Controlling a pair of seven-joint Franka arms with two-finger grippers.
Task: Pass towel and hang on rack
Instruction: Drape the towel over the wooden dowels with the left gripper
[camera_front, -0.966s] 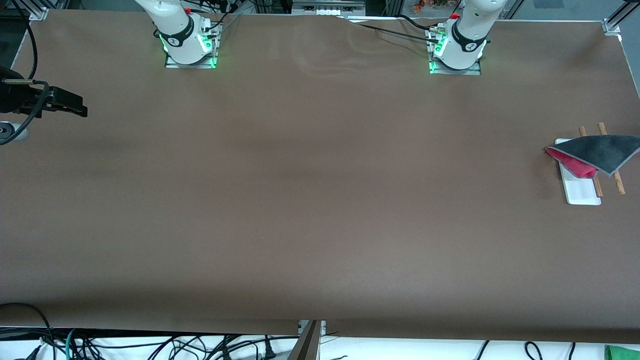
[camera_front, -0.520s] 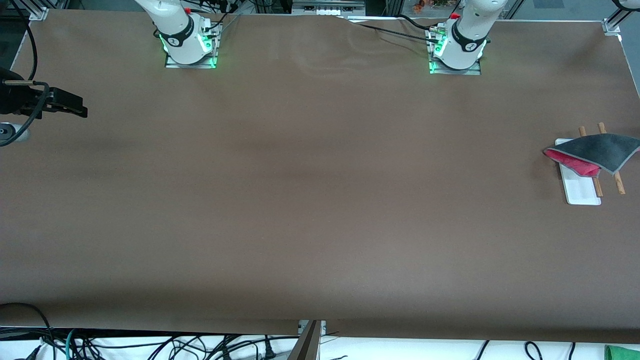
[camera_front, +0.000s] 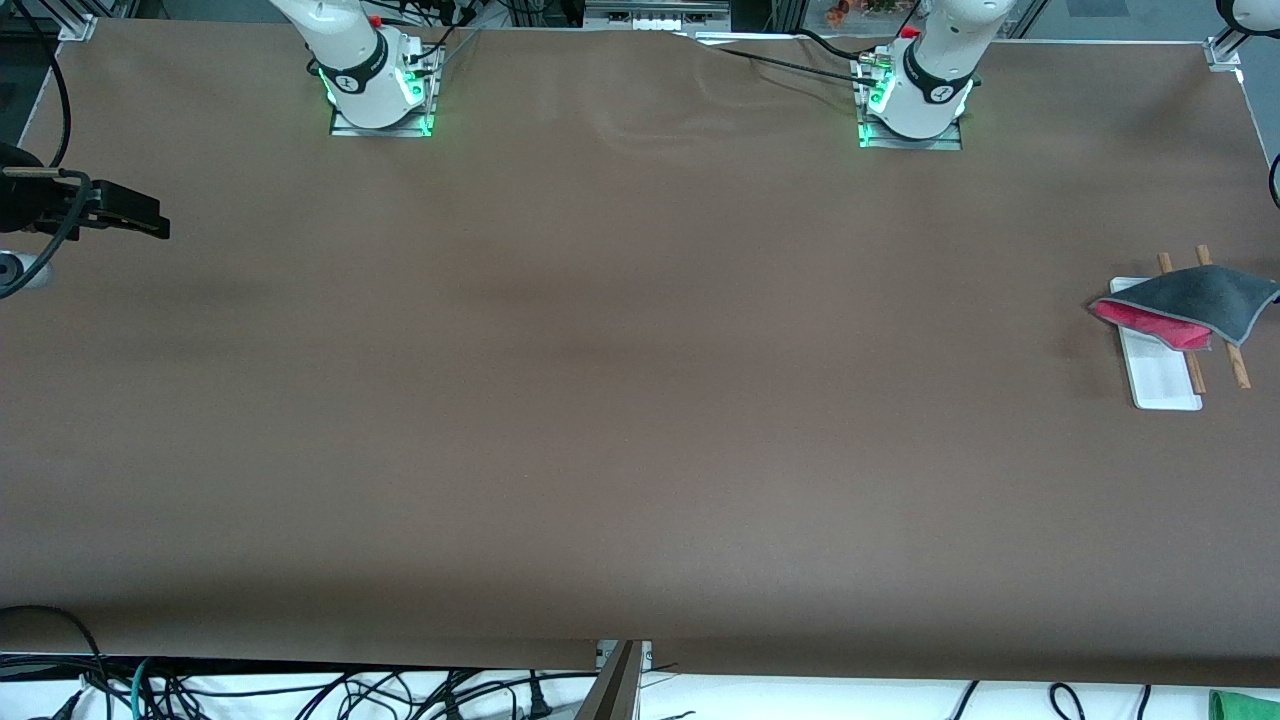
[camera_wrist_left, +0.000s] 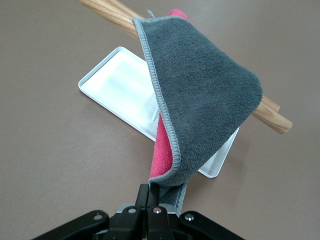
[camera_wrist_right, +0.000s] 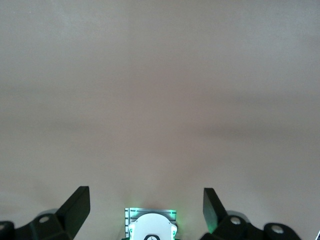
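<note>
The towel (camera_front: 1200, 300), dark grey outside and red-pink inside, lies folded over the two wooden rods (camera_front: 1238, 365) of the rack, above its white base (camera_front: 1165, 385), at the left arm's end of the table. In the left wrist view the towel (camera_wrist_left: 200, 90) drapes over the rods (camera_wrist_left: 272, 117) above the base (camera_wrist_left: 115, 85). My left gripper (camera_wrist_left: 154, 187) is shut on the towel's lower corner; it is out of the front view. My right gripper (camera_front: 160, 225) waits open and empty at the right arm's end of the table, its fingers (camera_wrist_right: 77, 205) wide apart.
A green cloth scrap (camera_front: 1243, 704) lies off the table at the front corner on the left arm's side. Cables (camera_front: 300, 690) run along the table's front edge. The arms' bases (camera_front: 380, 95) stand at the back.
The towel has sunk lower and flatter over the rods, its grey flap drawn toward the left arm's end. The right gripper has stayed in place.
</note>
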